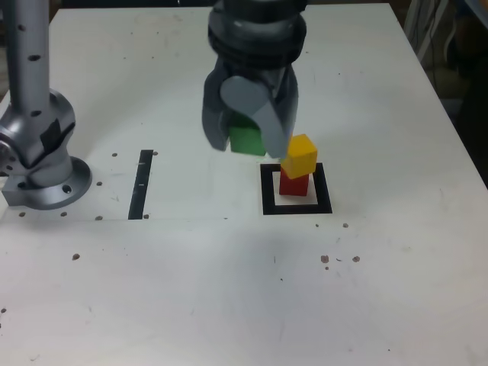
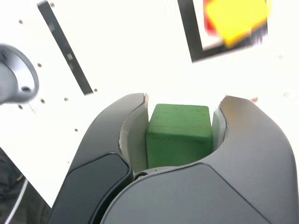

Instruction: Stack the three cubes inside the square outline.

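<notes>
My gripper [image 1: 245, 141] hangs above the table, shut on the green cube [image 1: 246, 140], which fills the gap between the fingers in the wrist view [image 2: 178, 133]. The yellow cube [image 1: 300, 155] rests, turned a little, on top of the red cube [image 1: 294, 184]. That pair stands inside the square outline [image 1: 268, 188], a thick black frame with a white centre. The gripper is to the exterior view's left of the stack and just above its height, not touching it. In the wrist view the yellow cube [image 2: 237, 17] hides most of the red cube [image 2: 209, 22], and the square outline [image 2: 190, 29] is cut by the frame edge.
A thin black strip [image 1: 141, 184] lies on the white table [image 1: 229, 290], to the exterior view's left of the outline. The arm's grey base [image 1: 38, 160] stands at the far left. Small dark specks dot the tabletop. The table's edge runs along the exterior view's right.
</notes>
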Controlling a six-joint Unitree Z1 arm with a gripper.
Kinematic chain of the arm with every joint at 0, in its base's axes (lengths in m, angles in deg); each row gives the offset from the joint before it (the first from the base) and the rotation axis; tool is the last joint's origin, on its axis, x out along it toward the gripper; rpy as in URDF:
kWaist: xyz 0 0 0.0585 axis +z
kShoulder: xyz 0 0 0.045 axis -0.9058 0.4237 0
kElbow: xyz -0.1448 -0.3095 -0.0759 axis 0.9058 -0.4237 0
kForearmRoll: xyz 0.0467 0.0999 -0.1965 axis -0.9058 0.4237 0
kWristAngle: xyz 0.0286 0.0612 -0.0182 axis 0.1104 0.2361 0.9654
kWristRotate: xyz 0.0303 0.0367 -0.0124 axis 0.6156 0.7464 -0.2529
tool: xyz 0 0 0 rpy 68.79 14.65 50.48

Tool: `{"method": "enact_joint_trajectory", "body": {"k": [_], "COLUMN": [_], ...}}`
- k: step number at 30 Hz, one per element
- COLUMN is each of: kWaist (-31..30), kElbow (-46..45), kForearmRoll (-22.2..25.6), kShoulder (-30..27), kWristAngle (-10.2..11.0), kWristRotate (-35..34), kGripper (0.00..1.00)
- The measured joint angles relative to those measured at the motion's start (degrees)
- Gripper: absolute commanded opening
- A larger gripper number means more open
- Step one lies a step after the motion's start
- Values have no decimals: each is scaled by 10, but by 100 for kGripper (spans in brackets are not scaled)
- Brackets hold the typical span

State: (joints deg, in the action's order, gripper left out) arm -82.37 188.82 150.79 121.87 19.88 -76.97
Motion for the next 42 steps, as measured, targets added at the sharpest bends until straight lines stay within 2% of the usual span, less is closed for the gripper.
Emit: {"method": "enact_joint_trajectory", "body": {"k": [4, 9, 25, 36, 42], "kWaist": [52, 64, 69, 88, 88], "kElbow": [1, 2, 63, 25, 24], "kForearmRoll": [1, -7, -22, -57, -61], "kShoulder": [0, 16, 79, 90, 90], "kWristAngle": [13, 18, 5, -3, 0], "kWristRotate": [27, 34, 37, 48, 49], "kGripper": [30, 30, 30, 32, 35]}}
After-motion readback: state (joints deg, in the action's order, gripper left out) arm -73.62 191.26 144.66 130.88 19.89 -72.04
